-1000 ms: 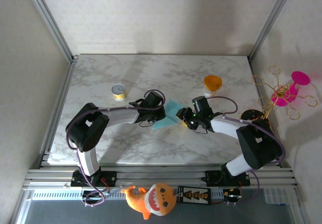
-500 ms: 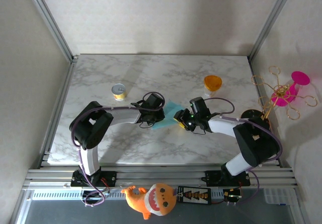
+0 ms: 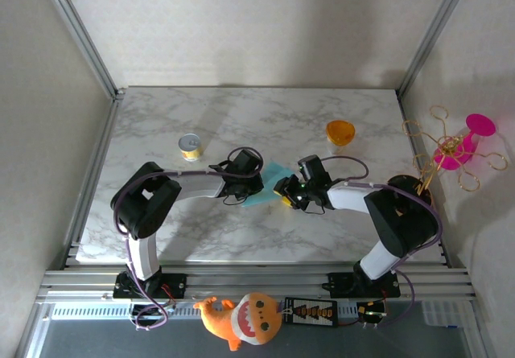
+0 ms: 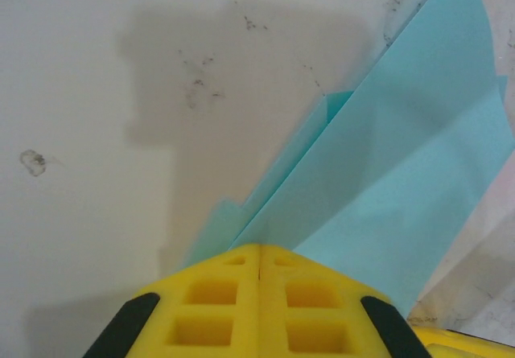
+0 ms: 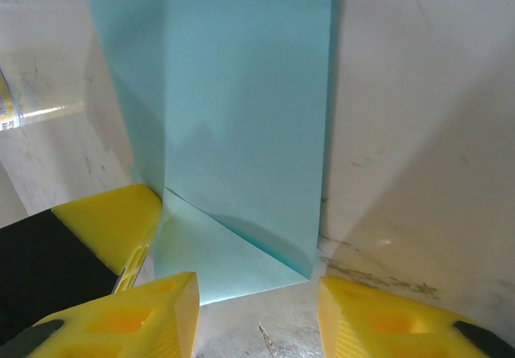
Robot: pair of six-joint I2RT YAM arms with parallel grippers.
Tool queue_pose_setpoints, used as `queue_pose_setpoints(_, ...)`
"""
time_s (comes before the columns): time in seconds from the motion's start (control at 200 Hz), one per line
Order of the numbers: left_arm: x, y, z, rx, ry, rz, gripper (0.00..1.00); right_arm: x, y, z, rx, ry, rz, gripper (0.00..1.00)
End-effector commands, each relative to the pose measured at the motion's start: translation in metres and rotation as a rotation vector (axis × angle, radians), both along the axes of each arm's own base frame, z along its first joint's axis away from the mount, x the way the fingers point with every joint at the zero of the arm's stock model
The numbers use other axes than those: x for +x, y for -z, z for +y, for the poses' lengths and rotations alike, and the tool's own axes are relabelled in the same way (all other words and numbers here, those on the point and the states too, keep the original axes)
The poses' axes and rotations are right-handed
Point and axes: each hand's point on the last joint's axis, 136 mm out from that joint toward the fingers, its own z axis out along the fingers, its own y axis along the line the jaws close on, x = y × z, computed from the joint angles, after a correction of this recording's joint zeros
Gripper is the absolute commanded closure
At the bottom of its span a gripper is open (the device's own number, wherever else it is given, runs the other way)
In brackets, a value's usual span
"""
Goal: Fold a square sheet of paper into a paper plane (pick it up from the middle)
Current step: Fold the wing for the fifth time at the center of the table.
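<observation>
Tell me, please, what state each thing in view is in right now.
sheet of paper: partly folded, layers overlapping, diagonal crease at one corner.
left hand: shut on the sheet of paper.
right hand: open, fingers either side of its corner.
yellow can: upright, untouched.
orange cup: upright, untouched.

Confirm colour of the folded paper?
The paper is plain teal-blue, no pattern; shows best in the right wrist view.

Soft even light, faint tabletop shadows
</observation>
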Motion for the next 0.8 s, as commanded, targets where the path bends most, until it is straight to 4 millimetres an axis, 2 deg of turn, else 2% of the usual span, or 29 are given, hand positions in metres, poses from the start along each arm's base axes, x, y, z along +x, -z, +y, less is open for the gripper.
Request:
queue_pose_setpoints(0.0,-0.015,0.019,0.018,0.036,-0.032,0.067,0.98,0.003,0.000,0.009,0.009,-0.012,0.001,0.56)
queue_pose_setpoints(0.285,-0.019,0.020,0.024,-0.041,-0.060,0.088,0.96,0.013,-0.020,0.019,0.068,-0.034,-0.090,0.59)
queue_pose_setpoints(0.491,-0.019,0.021,0.026,-0.075,-0.074,0.098,0.95,0.010,-0.019,0.020,0.093,-0.033,-0.086,0.60)
queue_pose_setpoints(0.796,-0.019,0.022,0.028,-0.115,-0.102,0.105,0.93,0.001,-0.012,0.020,0.150,-0.001,-0.045,0.69)
